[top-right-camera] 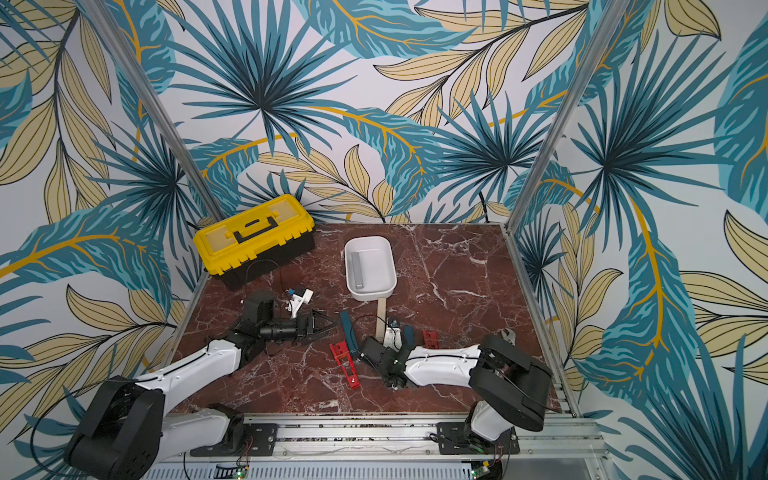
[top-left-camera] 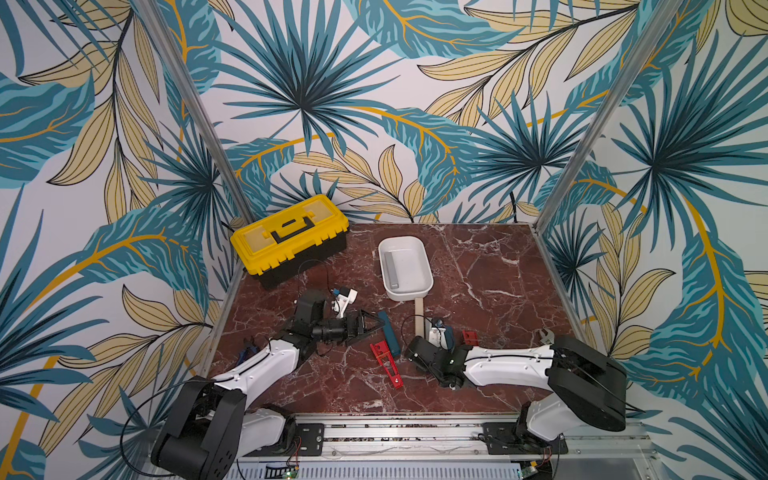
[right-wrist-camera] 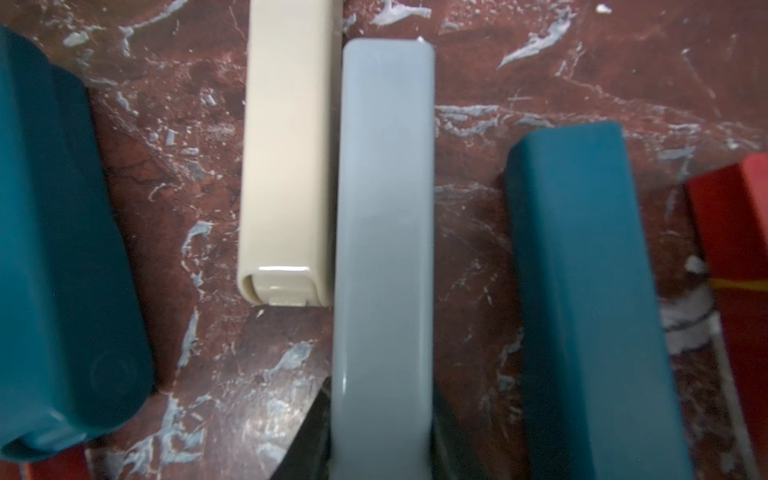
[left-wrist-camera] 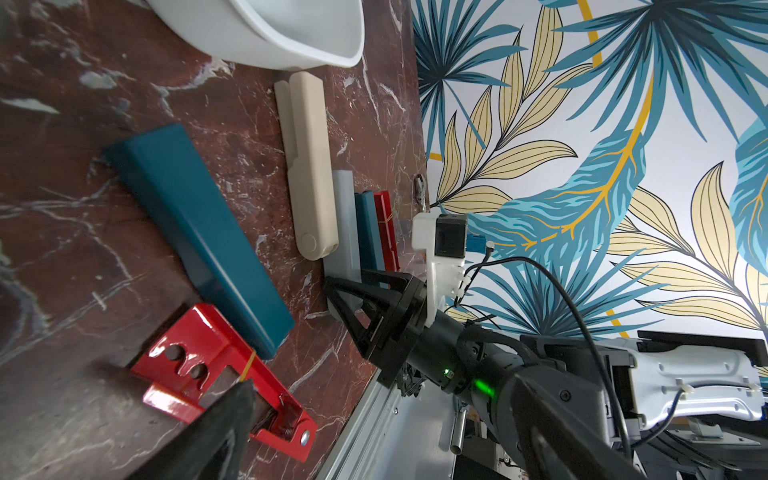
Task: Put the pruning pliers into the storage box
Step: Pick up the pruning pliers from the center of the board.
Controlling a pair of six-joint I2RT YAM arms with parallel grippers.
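Grey plastic identifies the gripped item: the right gripper [right-wrist-camera: 382, 436] is closed on one end of the grey bar [right-wrist-camera: 384, 208]. This bar lies flat on the marble table [top-left-camera: 478, 291], edge to edge with the beige bar [right-wrist-camera: 286, 166]. The beige bar's far end reaches the near wall of the storage box [top-left-camera: 409, 294], a white tub standing upright at mid-table. A stored grey bar [top-left-camera: 391, 270] lies inside the tub along its left wall. On the opposite side of the gripped bar, clear of it, lie a teal bar [right-wrist-camera: 582, 291] and, beyond that, a red bar [right-wrist-camera: 739, 249]. The left gripper [top-left-camera: 371, 326] is spread fully apart and holds nothing. In the left wrist view one of its fingers [left-wrist-camera: 232, 415] sits over a red truss bar [left-wrist-camera: 224, 365]; contact cannot be determined. A second teal bar [left-wrist-camera: 199, 232] lies just beside that red bar's head. A yellow toolbox [top-left-camera: 291, 237] stands at the far left corner.
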